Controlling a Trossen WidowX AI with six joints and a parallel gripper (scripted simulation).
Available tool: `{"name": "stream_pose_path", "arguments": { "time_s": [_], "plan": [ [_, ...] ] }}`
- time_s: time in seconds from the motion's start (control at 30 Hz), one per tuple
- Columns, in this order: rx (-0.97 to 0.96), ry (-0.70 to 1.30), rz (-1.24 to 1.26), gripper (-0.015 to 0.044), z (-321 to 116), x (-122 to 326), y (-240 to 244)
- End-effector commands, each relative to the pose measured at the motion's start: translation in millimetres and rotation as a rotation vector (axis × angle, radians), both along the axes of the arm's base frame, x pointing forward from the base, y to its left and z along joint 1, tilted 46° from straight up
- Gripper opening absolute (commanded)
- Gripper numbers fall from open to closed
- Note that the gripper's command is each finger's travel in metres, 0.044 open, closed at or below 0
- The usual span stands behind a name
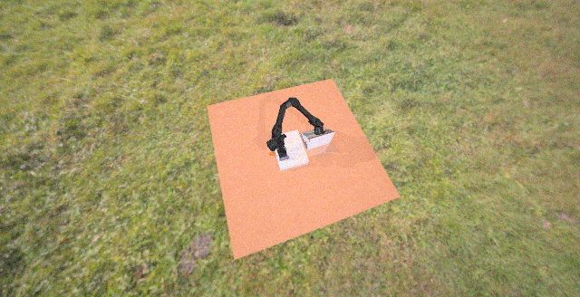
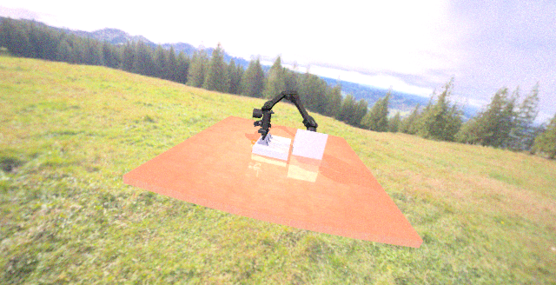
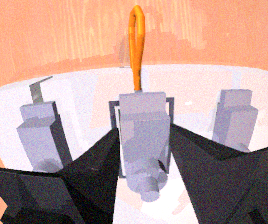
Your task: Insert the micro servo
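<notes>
Matte black arm (image 1: 282, 117) (image 2: 300, 106), dark angular gripper fingers.

A white panel (image 1: 319, 140) (image 2: 309, 145) stands on an orange board (image 1: 299, 211) (image 2: 261, 194) (image 3: 65, 30) amid grass (image 1: 113, 52) (image 2: 87, 215), with conifers (image 2: 217, 69) beyond.
</notes>
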State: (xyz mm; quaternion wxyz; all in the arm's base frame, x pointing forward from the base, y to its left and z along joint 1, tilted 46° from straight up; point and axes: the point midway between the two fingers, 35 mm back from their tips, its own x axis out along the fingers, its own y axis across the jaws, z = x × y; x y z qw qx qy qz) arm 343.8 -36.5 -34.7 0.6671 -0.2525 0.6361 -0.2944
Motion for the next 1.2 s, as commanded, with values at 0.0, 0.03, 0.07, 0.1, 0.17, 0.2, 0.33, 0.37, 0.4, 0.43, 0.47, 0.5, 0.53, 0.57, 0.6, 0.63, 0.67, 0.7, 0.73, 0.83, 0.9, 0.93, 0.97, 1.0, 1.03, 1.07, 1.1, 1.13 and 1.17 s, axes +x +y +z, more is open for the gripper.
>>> {"name": "stream_pose_path", "arguments": {
  "time_s": [0.0, 0.03, 0.07, 0.1, 0.17, 0.2, 0.33, 0.37, 0.4, 0.43, 0.47, 0.5, 0.53, 0.57, 0.6, 0.63, 0.67, 0.7, 0.73, 0.83, 0.9, 0.93, 0.97, 1.0, 1.03, 1.07, 1.1, 1.13, 1.17],
  "plan": [
    [0.0, 0.002, 0.005, 0.0187, 4.9, 0.3, 5.2],
    [0.001, 0.002, 0.005, 0.0187, 9.4, 0.2, 9.9],
    [0.001, 0.002, 0.005, 0.0187, 16.0, -0.9, 16.4],
    [0.001, 0.002, 0.005, 0.0187, 22.7, -3.2, 22.4],
    [0.001, 0.003, 0.005, 0.0187, 24.8, -6.4, 24.5],
    [0.001, 0.003, 0.005, 0.0187, 24.4, -6.6, 25.0],
    [0.003, 0.009, 0.014, 0.0266, 26.5, -17.9, 33.0],
    [0.006, 0.009, 0.014, 0.0292, 30.0, -26.2, 39.1],
    [0.009, 0.009, 0.013, 0.0319, 34.5, -37.2, 46.4],
    [0.011, 0.01, 0.013, 0.0345, 39.1, -48.9, 53.2],
    [0.013, 0.01, 0.012, 0.0371, 43.9, -61.4, 59.6],
    [0.012, 0.01, 0.01, 0.0398, 48.9, -75.0, 65.3],
    [0.01, 0.011, 0.008, 0.0424, 54.1, -89.4, 70.3],
    [0.008, 0.011, 0.006, 0.044, 58.4, -101.4, 73.6],
    [0.006, 0.011, 0.005, 0.044, 61.0, -108.8, 75.3],
    [0.005, 0.01, 0.005, 0.044, 61.9, -111.3, 75.8],
    [0.005, 0.01, 0.005, 0.044, 61.9, -111.3, 75.8],
    [0.005, 0.01, 0.005, 0.044, 61.9, -111.3, 75.8],
    [0.005, 0.01, 0.005, 0.044, 61.9, -111.3, 75.8],
    [0.006, 0.011, 0.009, 0.044, 70.8, -110.6, 85.5],
    [0.006, 0.012, 0.014, 0.044, 81.1, -110.6, 96.1],
    [0.006, 0.012, 0.017, 0.044, 87.5, -111.0, 102.4],
    [0.005, 0.013, 0.019, 0.044, 92.3, -111.5, 106.9],
    [0.005, 0.013, 0.02, 0.044, 93.9, -111.7, 108.4],
    [0.005, 0.013, 0.02, 0.044, 93.9, -111.7, 108.4],
    [0.005, 0.013, 0.02, 0.044, 93.9, -111.7, 108.4],
    [0.005, 0.013, 0.02, 0.044, 93.9, -111.7, 108.4],
    [0.005, 0.013, 0.02, 0.044, 93.9, -111.7, 108.4],
    [0.005, 0.013, 0.02, 0.044, 93.9, -111.7, 108.4]
  ]
}}
